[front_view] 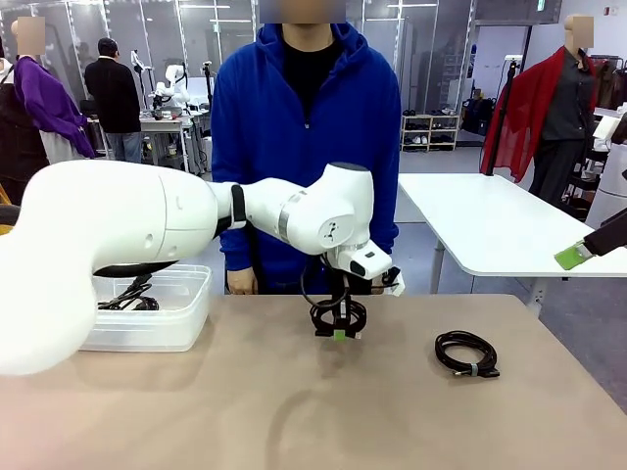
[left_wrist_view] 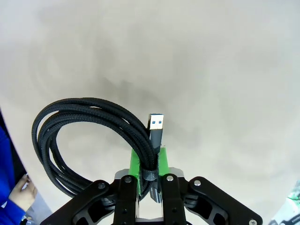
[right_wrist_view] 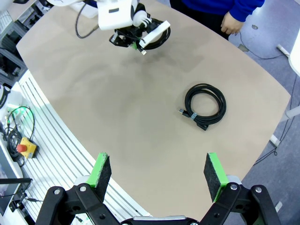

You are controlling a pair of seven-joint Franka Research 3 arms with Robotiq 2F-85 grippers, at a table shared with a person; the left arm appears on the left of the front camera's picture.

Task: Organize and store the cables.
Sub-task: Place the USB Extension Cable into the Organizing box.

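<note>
This is a robot lab. A big white robot arm [front_view: 147, 220] reaches over a tan table [front_view: 245, 411]. Another white table [front_view: 490, 230] stands behind. A red stop button [right_wrist_view: 22, 146] sits nearby.

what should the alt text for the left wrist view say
The left gripper is shut on a coiled black braided cable over the beige table, its silver USB plug sticking out past the green pads. A person's hand and blue sleeve show at the lower left edge.
</note>
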